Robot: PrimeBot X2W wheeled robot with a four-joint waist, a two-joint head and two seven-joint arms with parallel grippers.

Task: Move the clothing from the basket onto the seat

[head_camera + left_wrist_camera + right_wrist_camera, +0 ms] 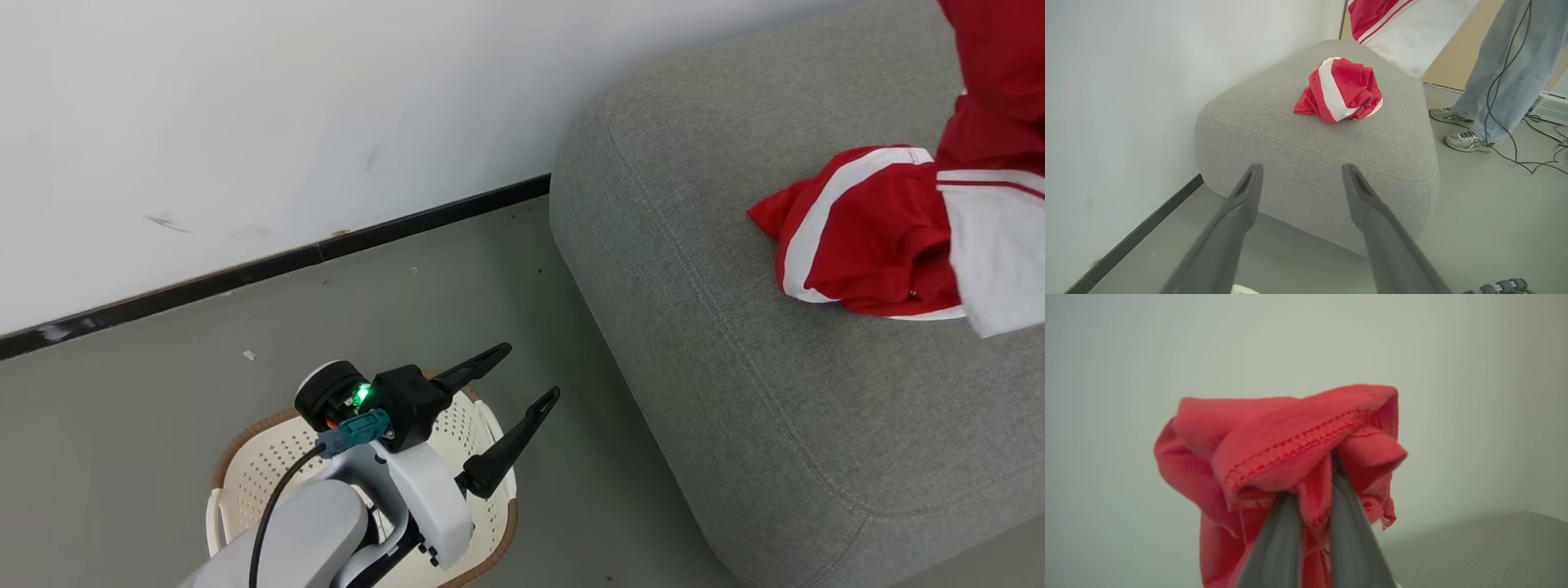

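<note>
Pinches a fold of red clothing (1290, 437) tight in the right gripper (1312, 486), hanging above the seat (735, 367). Has another crumpled red-and-white piece (865, 237) lying on that cushion. Holds the left gripper (531, 371) spread wide, empty, above the basket (245, 474).

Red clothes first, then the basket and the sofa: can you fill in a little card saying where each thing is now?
Crumpled red-and-white fabric bundle: lying on the grey-green upholstered seat
Second red-and-white garment: hanging over the seat, pinched in the right tool
Left tool: open, empty, over the oval cream plastic basket
Basket: on the floor beside the seat
Person: standing past the seat
</note>
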